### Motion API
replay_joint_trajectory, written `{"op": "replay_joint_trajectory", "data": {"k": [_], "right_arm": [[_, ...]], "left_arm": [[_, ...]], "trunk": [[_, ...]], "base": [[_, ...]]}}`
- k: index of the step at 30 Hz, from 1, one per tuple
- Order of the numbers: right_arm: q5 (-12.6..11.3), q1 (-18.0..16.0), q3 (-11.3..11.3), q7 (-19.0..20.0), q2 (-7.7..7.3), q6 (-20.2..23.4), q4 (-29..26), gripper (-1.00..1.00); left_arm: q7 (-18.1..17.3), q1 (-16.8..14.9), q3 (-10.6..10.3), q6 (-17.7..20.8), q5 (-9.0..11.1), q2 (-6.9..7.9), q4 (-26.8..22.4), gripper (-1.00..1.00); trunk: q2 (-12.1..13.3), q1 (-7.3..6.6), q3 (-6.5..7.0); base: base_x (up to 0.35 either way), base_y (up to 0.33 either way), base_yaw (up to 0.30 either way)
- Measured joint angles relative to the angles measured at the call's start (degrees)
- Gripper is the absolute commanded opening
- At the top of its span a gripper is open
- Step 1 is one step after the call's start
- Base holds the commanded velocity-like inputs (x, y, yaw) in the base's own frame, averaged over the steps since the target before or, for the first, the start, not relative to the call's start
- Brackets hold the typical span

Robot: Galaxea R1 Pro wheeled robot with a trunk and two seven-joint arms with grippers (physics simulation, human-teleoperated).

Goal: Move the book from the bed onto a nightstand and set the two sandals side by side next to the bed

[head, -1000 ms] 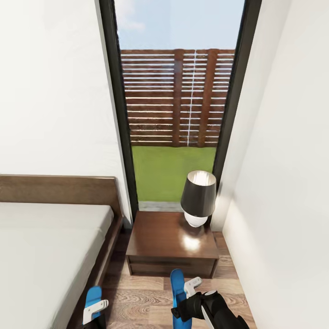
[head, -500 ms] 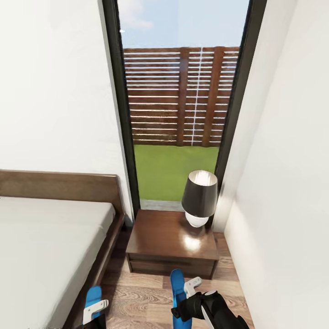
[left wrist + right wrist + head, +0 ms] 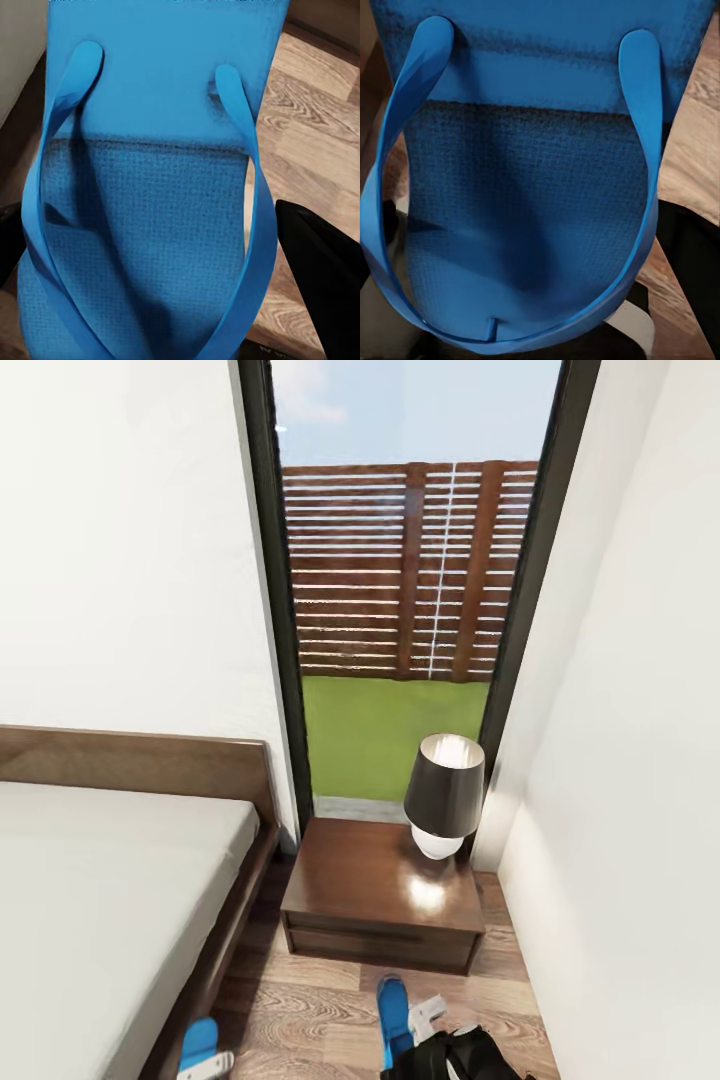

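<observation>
While both jaws clamp tight, left gripper (image 3: 205, 1066) and right gripper (image 3: 425, 1028) each grip a blue sandal (image 3: 393, 1005)

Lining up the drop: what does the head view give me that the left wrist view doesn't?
Head view alone: the bed, the nightstand with its lamp, the window, and the right-hand sandal by the right gripper. Left wrist view alone: the left-hand sandal's straps and textured sole close up. Shared: that sandal and the wood floor.
</observation>
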Motion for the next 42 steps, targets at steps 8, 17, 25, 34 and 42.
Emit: {"op": "replay_joint_trajectory", "data": {"k": [8,17,25,34,42], "right_arm": [[-0.1,0.2,-0.4,-0.1,-0.64,-7.7,10.4,-1.00],[-0.3,0.3,-0.5,-0.1,-1.99,-9.6,14.3,-1.00],[-0.4,0.3,-2.0,-0.1,-3.64,-15.5,19.4,-1.00],[-0.3,0.5,-5.4,0.0,-6.45,-18.9,21.0,-1.00],[-0.1,0.5,-6.3,0.0,-8.27,-19.6,21.9,-1.00]], "left_arm": [[-0.1,1.3,0.0,-0.4,-0.2,-0.07,0.0,-1.00],[-0.1,2.0,0.0,-0.7,-0.3,-0.18,0.1,-1.00],[-0.1,2.4,0.0,-2.2,-0.3,-0.20,1.6,-1.00],[-0.1,2.6,0.0,-3.2,-0.3,-0.19,2.1,-1.00],[-0.1,2.7,0.0,-3.6,-0.3,-0.20,2.1,-1.00]], "trunk": [[0.0,0.00,0.00],[0.0,0.00,0.00],[0.0,0.00,0.00],[0.0,0.00,0.00],[0.0,0.00,0.00]], "base": [[0.000,0.000,0.000],[0.000,0.000,0.000],[0.000,0.000,0.000],[0.000,0.000,0.000],[0.000,0.000,0.000]]}}
